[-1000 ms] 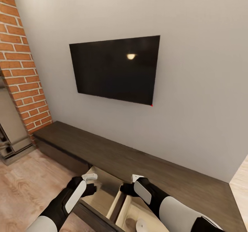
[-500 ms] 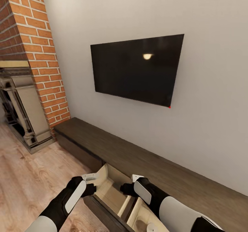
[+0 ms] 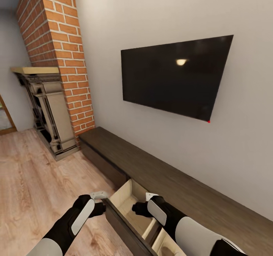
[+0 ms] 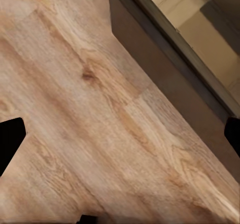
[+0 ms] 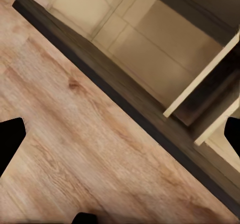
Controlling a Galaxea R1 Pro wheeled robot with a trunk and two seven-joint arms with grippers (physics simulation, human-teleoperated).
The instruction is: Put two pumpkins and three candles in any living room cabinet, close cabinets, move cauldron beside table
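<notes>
One cabinet [image 3: 178, 184] is running along the wall beneath a wall-mounted television [image 3: 176, 75], its flat top bare and its far end meeting a brick chimney column [image 3: 62, 54] beside a fireplace [image 3: 47, 111]. One drawer [image 3: 131, 204] is standing pulled out over the wood floor [image 3: 34, 180], showing light beige compartments split by a divider; the right wrist view is showing the same dark drawer front [image 5: 125, 104] crossing the floor, with beige compartments behind it. The left gripper [image 3: 99, 199] is hovering over open floor just outside the drawer's front edge, and the right gripper [image 3: 142, 204] is hanging above the drawer interior. In each wrist view both black fingertips [image 4: 11, 139] are sitting at opposite frame edges, so both sets of jaws are standing wide apart, holding nothing. Broad floor is lying free toward the fireplace.
</notes>
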